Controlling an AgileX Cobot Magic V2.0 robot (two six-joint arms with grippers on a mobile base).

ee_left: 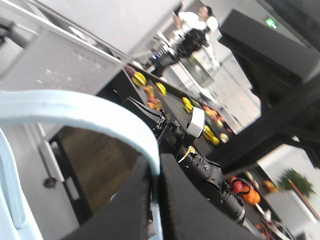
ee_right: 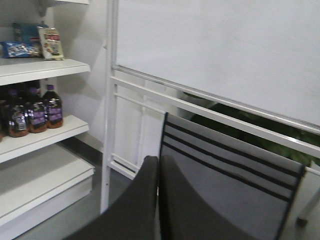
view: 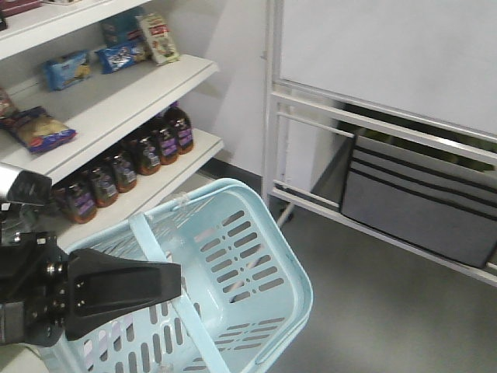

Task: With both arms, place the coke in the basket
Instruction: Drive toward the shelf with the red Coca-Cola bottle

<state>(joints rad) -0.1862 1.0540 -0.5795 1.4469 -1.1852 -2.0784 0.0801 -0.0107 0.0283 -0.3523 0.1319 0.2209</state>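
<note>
White shelving (view: 116, 109) fills the space ahead and to the left of both hands, with a white metal rack (view: 272, 116) just to its right. Next in bulk is the pale blue basket (view: 289, 250), hanging tilted off the left gripper (ee_left: 156, 172), mouth turned toward the front-facing camera, with no bottle in the part of it that shows. Low in the rack, ahead and to the right of the right gripper (ee_right: 158, 162), sits a grey striped fabric bin (view: 419, 210).

The left gripper is pinched onto the basket's flat handle (ee_left: 90, 112), which arcs across its wrist view and runs down between the pressed fingers. That arm reaches in roughly level, fingers pointing across the basket. The right gripper has its fingers pressed together on nothing and points toward the rack and bin.

Smallest are the dark bottles (ee_right: 50, 110) on a lower shelf, up and to the left of the right fingertips. Their labels read purple and white, not red. The coke shows in no view, so its direction and long axis cannot be told. Being free, the right arm looks the one to fetch it, and it would need to spread first.
</note>
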